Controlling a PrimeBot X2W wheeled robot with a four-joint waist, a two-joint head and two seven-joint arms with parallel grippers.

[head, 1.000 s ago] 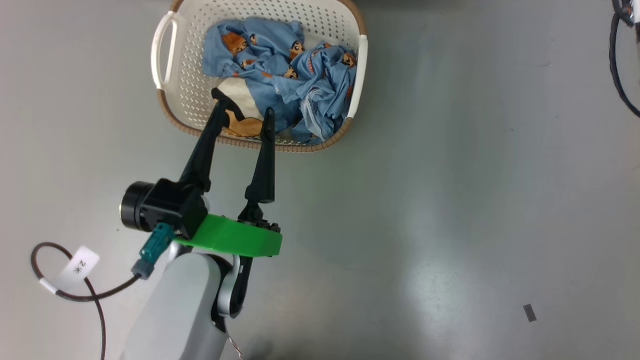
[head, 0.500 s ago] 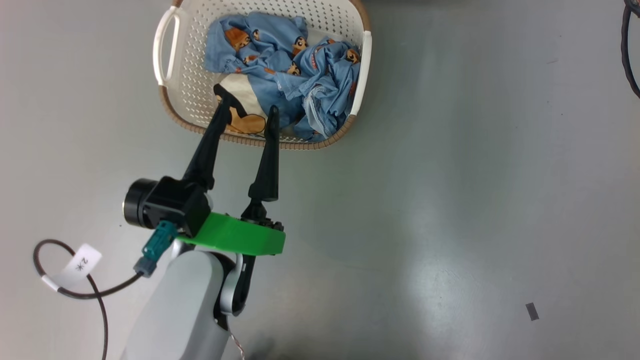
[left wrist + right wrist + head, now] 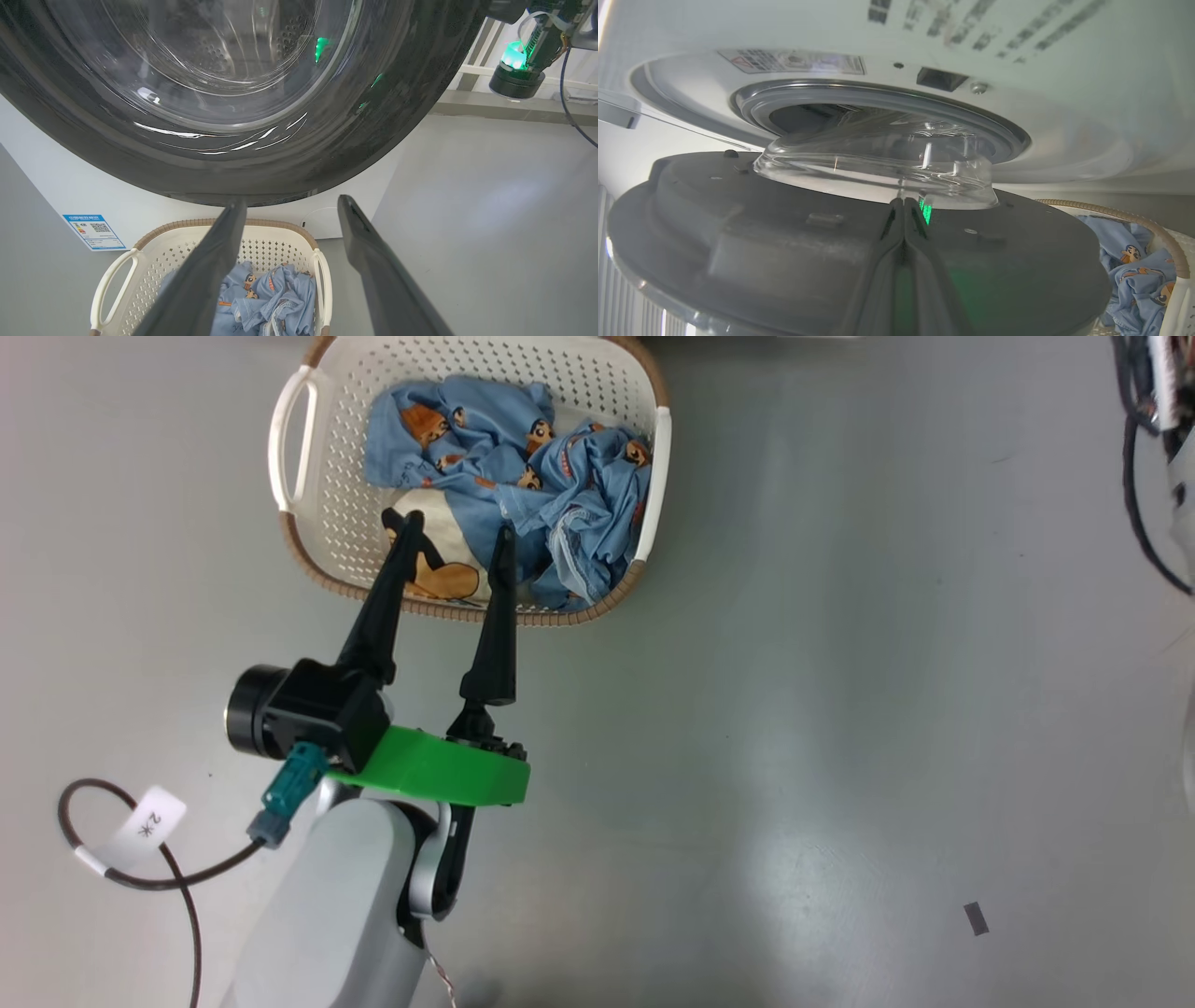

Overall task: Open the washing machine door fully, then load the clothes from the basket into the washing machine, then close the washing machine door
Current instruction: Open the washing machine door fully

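Over the clothes [image 3: 579, 495] the left tool [image 3: 459, 525] gapes; right tool [image 3: 904, 201] pressed closed facing the door [image 3: 738, 242].

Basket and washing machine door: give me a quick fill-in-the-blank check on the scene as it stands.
The clothes lie ____ the basket.
The left gripper reaches over the basket's near rim with its jaws ____.
The right gripper, pointing at the inner face of the washing machine door, has its jaws ____.
Missing words: inside; open; shut.
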